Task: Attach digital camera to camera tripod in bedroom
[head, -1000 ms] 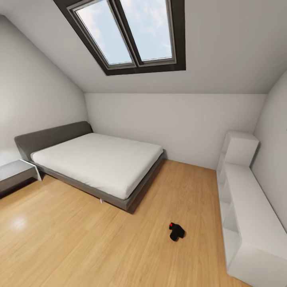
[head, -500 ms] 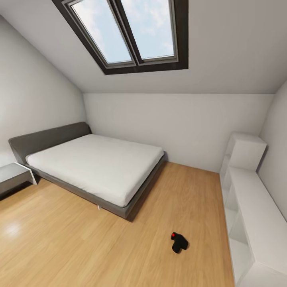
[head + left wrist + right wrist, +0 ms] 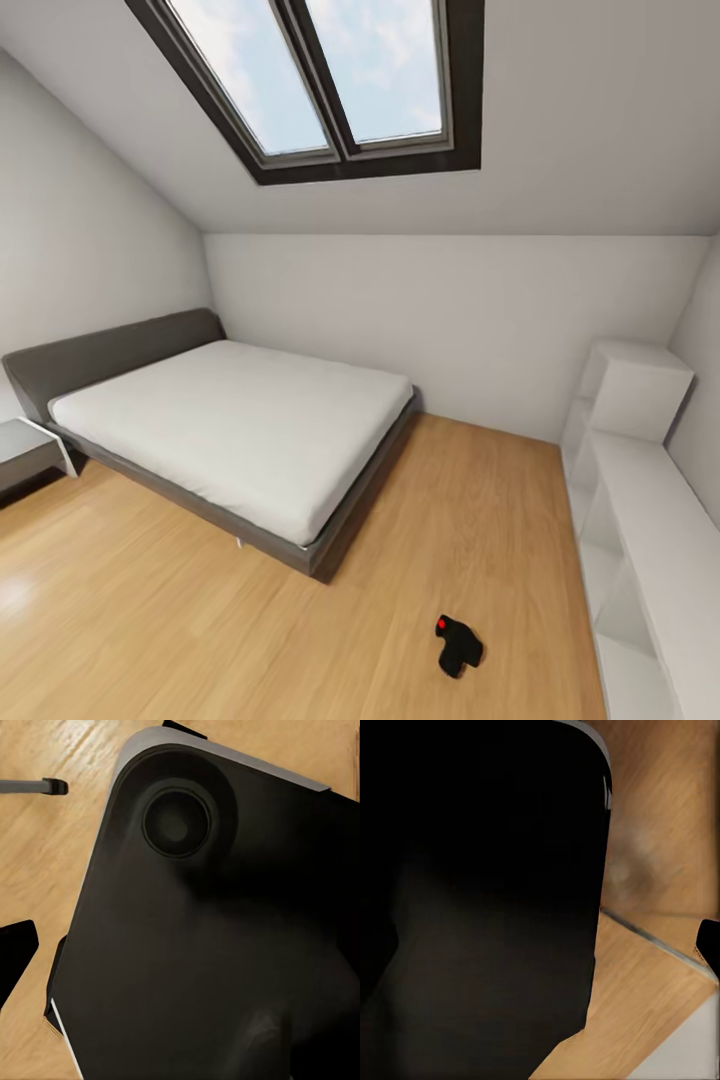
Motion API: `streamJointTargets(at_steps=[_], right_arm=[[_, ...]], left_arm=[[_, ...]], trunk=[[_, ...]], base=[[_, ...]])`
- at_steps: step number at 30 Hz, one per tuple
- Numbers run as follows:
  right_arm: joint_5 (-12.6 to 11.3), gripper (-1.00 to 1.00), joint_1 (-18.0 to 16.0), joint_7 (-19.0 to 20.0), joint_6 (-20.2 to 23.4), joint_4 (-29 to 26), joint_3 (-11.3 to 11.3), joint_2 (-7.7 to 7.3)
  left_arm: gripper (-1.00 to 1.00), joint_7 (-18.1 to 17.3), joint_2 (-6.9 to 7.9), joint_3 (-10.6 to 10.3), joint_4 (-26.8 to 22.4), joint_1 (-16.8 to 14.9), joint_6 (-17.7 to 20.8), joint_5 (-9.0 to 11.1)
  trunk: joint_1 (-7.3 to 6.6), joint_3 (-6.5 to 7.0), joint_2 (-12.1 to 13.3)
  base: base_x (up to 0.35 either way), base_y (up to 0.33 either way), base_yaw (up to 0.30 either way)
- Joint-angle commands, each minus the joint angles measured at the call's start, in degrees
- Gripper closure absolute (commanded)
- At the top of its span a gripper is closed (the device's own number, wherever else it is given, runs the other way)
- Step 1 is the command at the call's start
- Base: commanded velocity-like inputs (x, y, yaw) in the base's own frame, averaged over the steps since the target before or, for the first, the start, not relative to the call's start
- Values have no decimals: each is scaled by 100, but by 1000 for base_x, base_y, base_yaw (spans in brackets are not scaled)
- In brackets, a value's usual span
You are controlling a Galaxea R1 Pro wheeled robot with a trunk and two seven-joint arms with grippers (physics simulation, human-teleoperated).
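Note:
The digital camera (image 3: pixel 458 645) lies on the light wood floor in the head view, low and right of centre, a small black body with a red dot. It rests apart from the bed and the white shelf. In the left wrist view a thin silver rod with a black tip (image 3: pixel 34 786) reaches over the floor; it may be a leg of the camera tripod, I cannot tell. One dark fingertip (image 3: pixel 15 956) of the left gripper shows at the picture's edge, and one fingertip (image 3: pixel 709 939) of the right likewise, both far from centre and holding nothing.
A low grey bed (image 3: pixel 230 425) fills the left middle of the bedroom under a dark-framed skylight (image 3: pixel 330 85). A white shelf unit (image 3: pixel 640 500) lines the right wall, a nightstand (image 3: pixel 25 450) stands at far left. The robot's dark base (image 3: pixel 210 930) sits under both wrists.
The whole head view has shifted: bed, shelf and camera have grown and slid lower and outward, so the robot has rolled forward into the room. Nothing in the room has moved.

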Motion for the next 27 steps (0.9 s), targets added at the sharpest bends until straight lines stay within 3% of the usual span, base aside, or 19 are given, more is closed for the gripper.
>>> streamJointTargets(at_steps=[1,27], right_arm=[[24,-100,-1,-4,-13,1,5,-1],[12,-100,-1,-4,-13,2,2,-1]], left_arm=[[-100,1,0,-6,-10,2,8,31],[-100,1,-1,-9,-10,2,8,31]], trunk=[[3,-5,-2],[3,-5,-2]], base=[[324,0,0],[323,0,0]])
